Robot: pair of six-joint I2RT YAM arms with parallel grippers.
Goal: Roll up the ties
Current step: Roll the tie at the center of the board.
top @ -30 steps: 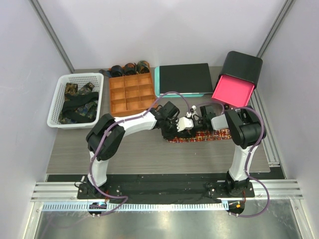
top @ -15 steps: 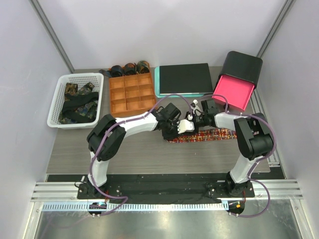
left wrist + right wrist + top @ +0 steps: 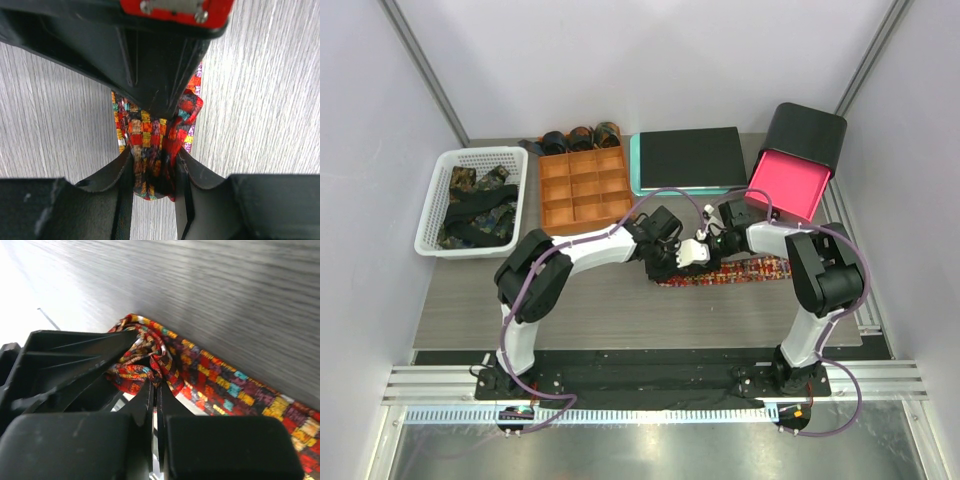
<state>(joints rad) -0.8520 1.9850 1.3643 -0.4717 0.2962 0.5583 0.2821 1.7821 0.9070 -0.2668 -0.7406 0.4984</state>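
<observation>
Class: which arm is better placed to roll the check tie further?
Probably left: its jaws clamp the coil of the check tie on both sides; the right jaws are shut at its centre.

A robot lab cell: white panel walls [image 3: 620, 70], aluminium rails [image 3: 650, 380] edging the table [image 3: 620, 312]

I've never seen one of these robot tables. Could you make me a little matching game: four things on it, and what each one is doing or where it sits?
Things:
1. checked tie
2. white basket
3. orange tray
4. black-and-pink box

Descriptions:
A. tilted, at the far right
B. holds loose dark ties
C. clamped in the left gripper
D. dark rolls along its far edge

Pairs: 1-C, 2-B, 3-D, 4-A.
</observation>
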